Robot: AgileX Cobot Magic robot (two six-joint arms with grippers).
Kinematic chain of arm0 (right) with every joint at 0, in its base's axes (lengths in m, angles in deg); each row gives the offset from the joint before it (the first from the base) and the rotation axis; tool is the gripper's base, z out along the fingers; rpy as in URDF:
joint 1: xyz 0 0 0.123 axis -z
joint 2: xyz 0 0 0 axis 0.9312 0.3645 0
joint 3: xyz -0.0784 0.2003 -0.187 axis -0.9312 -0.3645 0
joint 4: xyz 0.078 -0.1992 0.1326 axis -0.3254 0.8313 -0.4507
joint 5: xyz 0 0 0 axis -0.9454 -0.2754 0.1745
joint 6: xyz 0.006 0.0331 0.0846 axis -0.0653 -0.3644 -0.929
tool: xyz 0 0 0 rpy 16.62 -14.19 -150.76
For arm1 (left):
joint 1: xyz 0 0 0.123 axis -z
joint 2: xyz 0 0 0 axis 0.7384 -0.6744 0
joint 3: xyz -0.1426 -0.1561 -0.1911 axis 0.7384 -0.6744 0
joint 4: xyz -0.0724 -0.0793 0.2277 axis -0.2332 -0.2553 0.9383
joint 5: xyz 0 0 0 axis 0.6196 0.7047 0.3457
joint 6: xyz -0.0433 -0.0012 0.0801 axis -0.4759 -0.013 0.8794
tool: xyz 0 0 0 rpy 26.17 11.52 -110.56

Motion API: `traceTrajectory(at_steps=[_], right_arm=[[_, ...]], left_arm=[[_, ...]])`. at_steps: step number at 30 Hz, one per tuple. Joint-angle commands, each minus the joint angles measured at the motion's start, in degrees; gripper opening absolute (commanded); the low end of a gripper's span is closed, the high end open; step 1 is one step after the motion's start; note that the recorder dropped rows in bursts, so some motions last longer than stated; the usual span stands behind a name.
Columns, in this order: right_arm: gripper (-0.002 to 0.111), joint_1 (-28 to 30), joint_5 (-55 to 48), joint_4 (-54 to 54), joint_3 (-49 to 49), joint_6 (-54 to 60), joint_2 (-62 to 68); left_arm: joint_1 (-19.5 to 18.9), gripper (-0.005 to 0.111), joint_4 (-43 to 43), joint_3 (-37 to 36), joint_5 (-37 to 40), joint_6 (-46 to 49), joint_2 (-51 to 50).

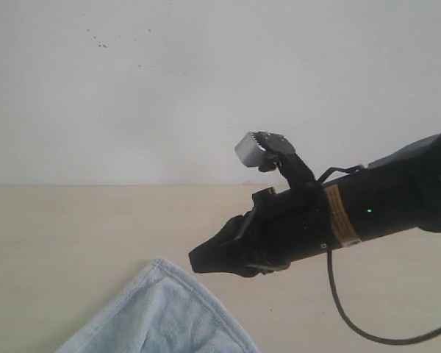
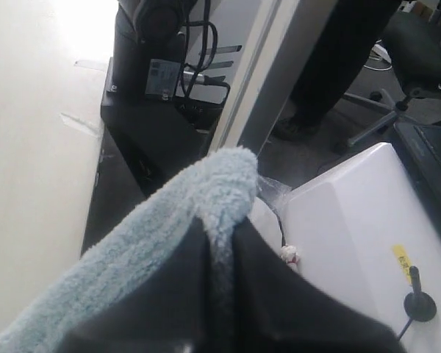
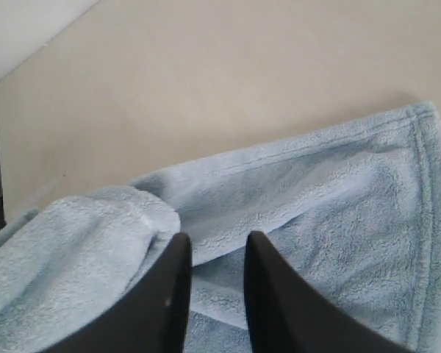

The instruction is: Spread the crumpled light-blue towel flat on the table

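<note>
Two labels and one sticker are in view, none legible: a pale label (image 2: 164, 77) on the black base unit (image 2: 143, 125), a yellow sticker (image 2: 403, 261) on the white case (image 2: 353, 220), and an orange-yellow label (image 1: 340, 215) on the right arm (image 1: 382, 198). Left end effector (image 2: 222, 246): jaws closed tight on a raised fold of the towel (image 2: 169, 220); not seen in the exterior view. Exterior view, left to right: bare tabletop (image 1: 59, 228), then one hemmed corner of the towel lying flat at the near edge, left of centre. Right end effector (image 1: 206, 259) hangs just right of that corner and above it; it does not touch the towel. Its fingers (image 3: 279, 294) stand apart at a narrow gap, nothing between them, towel beneath. A black cable (image 1: 338, 294) droops under the arm. Open tabletop runs left and back to the white wall (image 1: 206, 88).
</note>
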Motion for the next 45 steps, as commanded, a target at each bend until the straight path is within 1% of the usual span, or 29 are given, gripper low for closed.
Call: traceTrajectory(at_steps=[1,8,11,12,15,19,33,35,38,39,40,42,45], right_arm=[[0.026,-0.07,0.11,-0.29,6.65,0.44,9.53],[0.026,-0.07,0.00,-0.29,21.52,-0.64,24.01],[0.027,-0.07,-0.32,-0.29,24.66,-0.65,27.38],[0.031,-0.10,-0.68,-0.29,25.18,-0.36,28.19],[0.049,-0.62,-4.54,-0.29,25.94,-0.06,31.18],[0.044,-1.61,-7.06,-0.29,25.94,1.60,33.41],[0.044,-1.76,-10.55,-0.29,25.94,2.22,37.50],[0.043,-1.76,-10.68,-0.29,25.94,2.22,37.52],[0.029,-1.76,-11.40,-0.29,25.94,1.86,37.52],[0.023,-1.76,-12.30,-0.29,25.94,0.55,37.52],[0.019,-1.65,-13.95,-0.29,25.94,-2.60,37.52],[0.015,-1.26,-17.42,-0.29,25.39,-10.46,37.52],[0.015,-0.24,-18.80,-0.29,22.94,-12.69,37.52]], left_arm=[[0.28,0.004,-1.78,-0.08,0.25,-0.42,0.34],[0.28,0.004,-1.78,-0.08,0.25,-0.55,0.34],[0.28,0.004,-2.26,-0.08,0.25,-0.64,0.34],[0.28,0.004,-2.72,-0.08,0.25,-0.64,0.34],[0.28,0.004,-4.38,-0.08,0.25,-0.64,0.34],[0.28,0.004,-4.40,-0.08,0.25,-0.64,0.34],[0.28,0.004,-4.66,-0.08,0.25,-0.64,0.34],[0.28,0.004,-4.66,-0.08,0.25,-0.64,0.34],[0.28,0.004,-4.66,-0.08,0.25,-0.64,0.34],[0.28,0.004,-4.66,-0.08,0.25,-0.64,0.34],[0.28,0.004,-4.66,-0.08,0.25,-0.64,0.34],[0.28,0.004,-4.66,-0.08,0.25,-0.64,0.34],[0.28,0.004,-4.66,-0.08,0.25,-0.64,0.34]])
